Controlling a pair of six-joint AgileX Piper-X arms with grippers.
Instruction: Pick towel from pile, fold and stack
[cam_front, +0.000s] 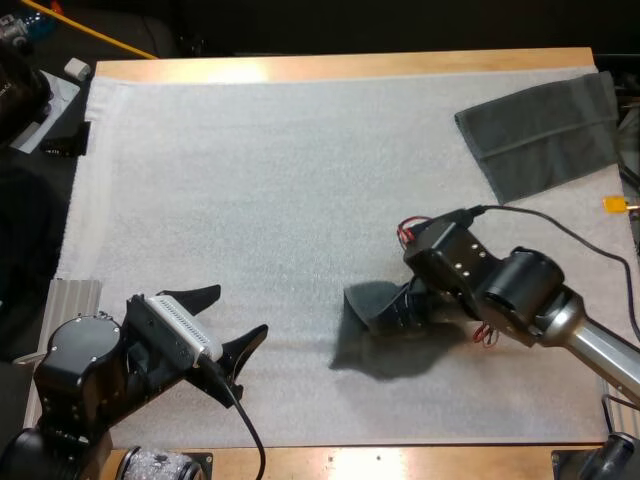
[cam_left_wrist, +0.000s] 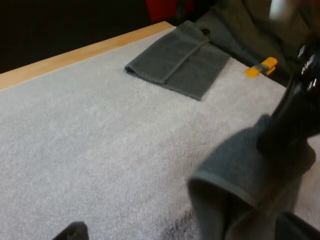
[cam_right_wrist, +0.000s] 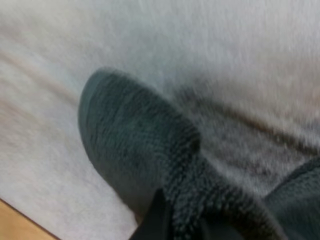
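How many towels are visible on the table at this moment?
2. One folded towel lies flat at the far right corner of the mat. The other, a crumpled towel, is held by the right gripper nearer the mat's front edge. Nothing suggests a hidden one.

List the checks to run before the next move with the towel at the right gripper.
1. Right gripper shut on the crumpled towel: ok.
2. Left gripper open and apart from that towel: ok.
3. Crumpled towel spread flat for folding: not ok; it is bunched, its lower end on the white mat.
4. Free corner for the left gripper to take: cannot tell.
5. Folded towel lies flat at the mat's far right corner, apart from both arms: ok.
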